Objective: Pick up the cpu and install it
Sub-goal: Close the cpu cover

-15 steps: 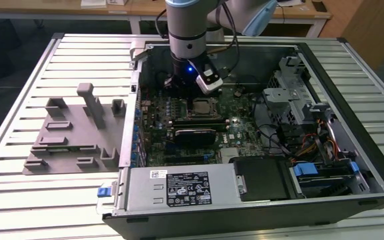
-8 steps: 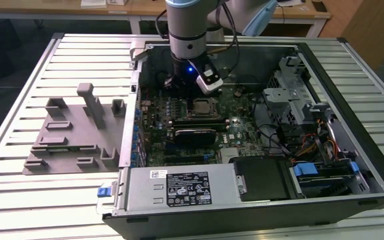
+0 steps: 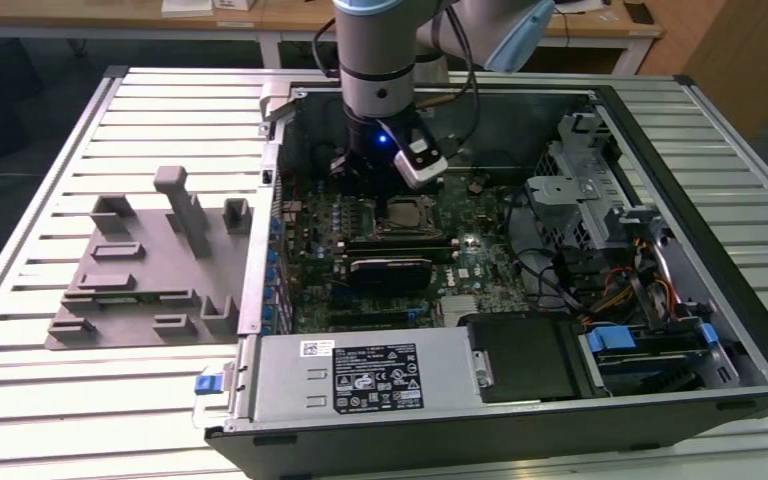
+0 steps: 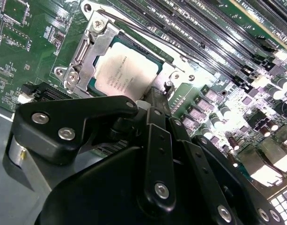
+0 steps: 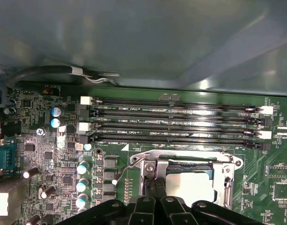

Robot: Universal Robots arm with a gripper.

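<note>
A robot arm's gripper (image 3: 387, 182) hangs low inside an open computer case (image 3: 704, 130), right over the motherboard (image 3: 480, 262) near the middle of the exterior view. The cpu (image 4: 126, 70) lies flat in its metal socket frame (image 4: 82, 56), just beside the gripper tip in both wrist views; the gripper is closed, holding nothing. A printed white label (image 3: 373, 378) marks the power supply.

You see an open computer case (image 3: 624, 95) lying on the tabletop (image 3: 37, 400), with the fixture tray (image 3: 144, 270) beside it on the exterior view's left. Inside, the cpu (image 4: 126, 70) sits in its socket (image 4: 94, 37) on the motherboard (image 3: 478, 260), with memory slots (image 5: 176, 124) running alongside. Your gripper (image 4: 155, 98) hangs just over the socket's edge.
</note>
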